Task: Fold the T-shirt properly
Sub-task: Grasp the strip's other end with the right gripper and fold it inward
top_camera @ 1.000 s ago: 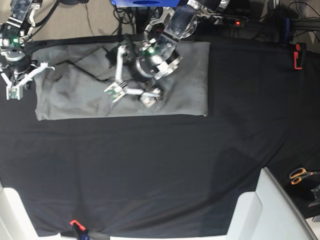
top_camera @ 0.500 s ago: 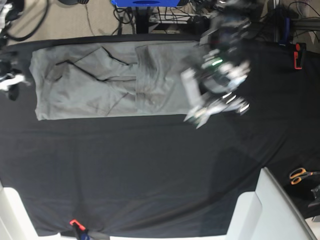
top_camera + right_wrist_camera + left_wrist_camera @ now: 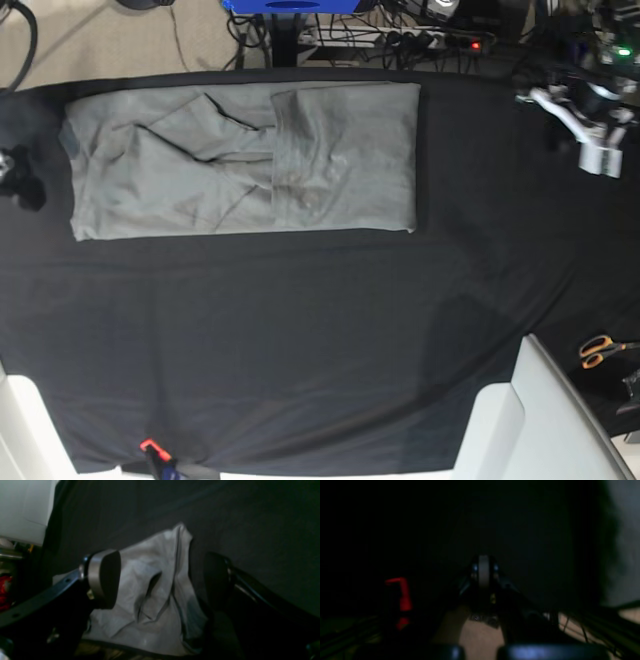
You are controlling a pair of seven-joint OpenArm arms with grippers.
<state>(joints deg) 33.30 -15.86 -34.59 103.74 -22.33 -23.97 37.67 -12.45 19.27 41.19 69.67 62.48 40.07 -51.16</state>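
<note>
Lying flat along the far edge of the black cloth-covered table (image 3: 300, 330), the plain mid-grey short-sleeved cotton T-shirt (image 3: 240, 160) forms a long rectangle, with a folded panel lapped over its right end and creases running toward the far left corner. One crumpled end of it, with a seam line down the cloth, shows in the right wrist view between the fingers of the right gripper (image 3: 160, 580). That claw is released: its two dark pads stand wide apart on either side of the fabric, and neither pad presses on it. In the base view this gripper is only a dark shape at the left edge of the table.

The left gripper (image 3: 483, 571) is clenched, its pale fingers pressed together with nothing between them, over the far right corner of the table, well apart from the shirt. A red clamp (image 3: 401, 597) shows nearby. Orange-handled scissors (image 3: 600, 350) lie at the right edge.
</note>
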